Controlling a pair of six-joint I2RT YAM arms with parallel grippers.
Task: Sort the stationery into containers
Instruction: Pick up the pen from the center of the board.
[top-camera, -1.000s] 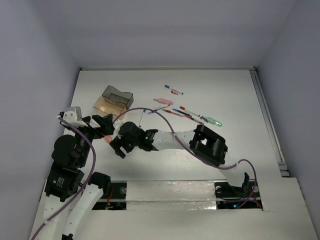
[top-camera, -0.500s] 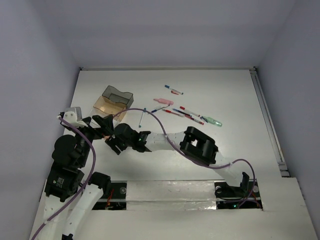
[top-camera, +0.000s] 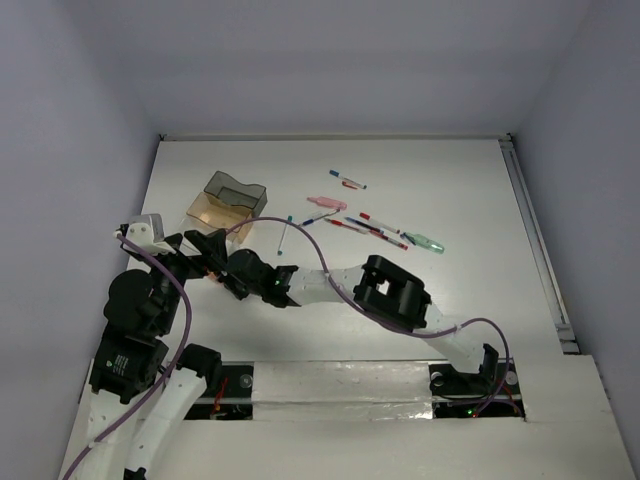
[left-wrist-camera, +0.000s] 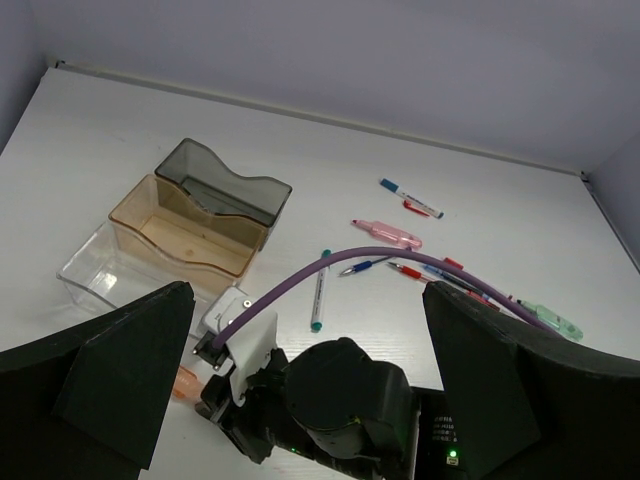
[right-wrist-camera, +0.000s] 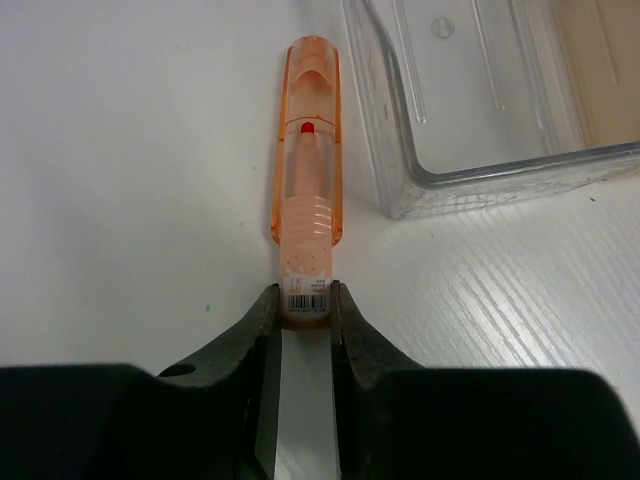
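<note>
Progress: 3 trays (left-wrist-camera: 150, 215) look empty, pens (top-camera: 375, 228) loose on table (top-camera: 450, 290) | right gripper (right-wrist-camera: 305, 305): pinching end of orange marker, lying just beside clear tray (right-wrist-camera: 400, 190) | left gripper (left-wrist-camera: 310, 370): spread wide, holding nothing

White tabletop (top-camera: 470, 180). Three trays (top-camera: 228, 205) at left, pens (top-camera: 370, 228) scattered mid-table. Orange marker (right-wrist-camera: 308, 200) flat beside clear tray (right-wrist-camera: 500, 170).
</note>
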